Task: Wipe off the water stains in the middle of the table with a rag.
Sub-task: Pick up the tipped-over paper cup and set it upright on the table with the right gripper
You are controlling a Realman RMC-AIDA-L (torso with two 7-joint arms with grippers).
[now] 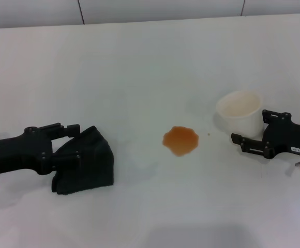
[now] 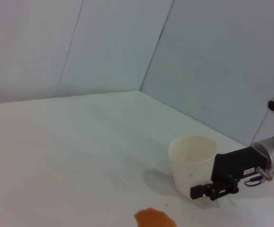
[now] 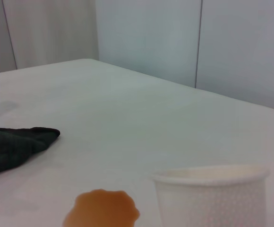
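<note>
The water stains [image 1: 180, 140] form one orange-brown blotch with a lobed edge in the middle of the white table [image 1: 150, 67]; they also show in the wrist views [image 2: 155, 219] [image 3: 102, 211]. The rag [image 1: 85, 165], dark and bunched, lies left of the blotch, and its near edge [image 3: 14, 146] appears in the right wrist view. My left gripper [image 1: 77, 142] hovers at the rag's left side, open, with one finger over the cloth and the other just beyond it. My right gripper [image 1: 249, 127] is closed on a white paper cup [image 1: 239, 111] on the right.
The paper cup [image 2: 192, 161] [image 3: 212, 198] stands upright a short way right of the blotch, with the right gripper [image 2: 207, 190] closed on it. Grey wall panels rise behind the table's far edge. Bare white surface lies between rag and blotch.
</note>
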